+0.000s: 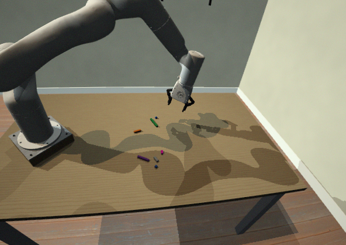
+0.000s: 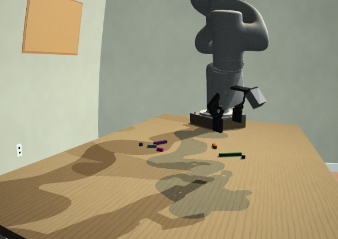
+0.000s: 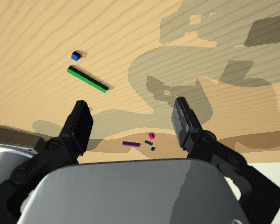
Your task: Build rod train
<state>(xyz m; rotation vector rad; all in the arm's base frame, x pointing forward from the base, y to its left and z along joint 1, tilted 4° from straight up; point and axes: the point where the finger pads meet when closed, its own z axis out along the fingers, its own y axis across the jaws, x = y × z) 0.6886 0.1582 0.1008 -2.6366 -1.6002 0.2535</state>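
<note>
The wrist view loses roughly its bottom third to the gripper's own grey body, and the orange rod (image 1: 137, 131) doesn't show there at all, while the near cluster shrinks to specks between the fingers. From the exterior view the arm's bulk hides most of its base (image 2: 197, 120), and the orange rod reads as a stub, seen nearly end on. The gripper (image 1: 178, 103) hangs in the air above the far side of the worktop (image 1: 87, 175), fingers spread wide with nothing between them. Just beneath and toward the base lies the green rod (image 1: 154, 122), flat, its long axis slanting from the far left to the near right in the top view, with one blue rod (image 1: 156, 117) just beside its far end, apart from it. The orange rod sits a little nearer the base, lying roughly left to right. Well apart, toward the near edge, are the purple rod (image 1: 143, 158), slanting much like the green one, then the grey rod (image 1: 156, 159), the magenta rod (image 1: 162, 152) and a second blue rod (image 1: 156, 166), close together; whether any touch is hard to tell.
</note>
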